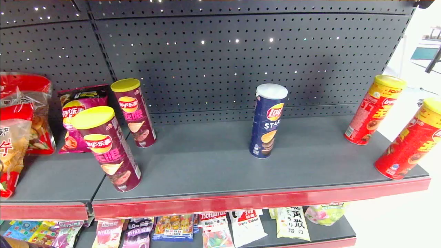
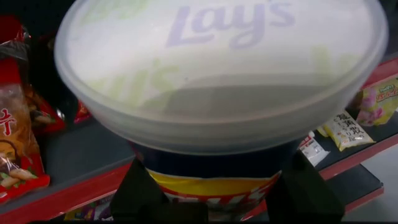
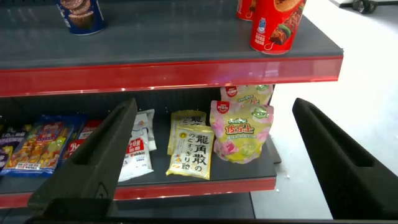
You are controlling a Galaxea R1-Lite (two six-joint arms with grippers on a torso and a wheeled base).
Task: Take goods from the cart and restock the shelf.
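Blue chip can (image 2: 217,68) clamped btwn L gripper (image 2: 227,194) jaws.

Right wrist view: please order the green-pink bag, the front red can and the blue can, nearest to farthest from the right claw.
1. green-pink bag, on the lower shelf, just ahead of the right claw.
2. front red can, at the front edge of the upper shelf.
3. blue can, farther back on the upper shelf.
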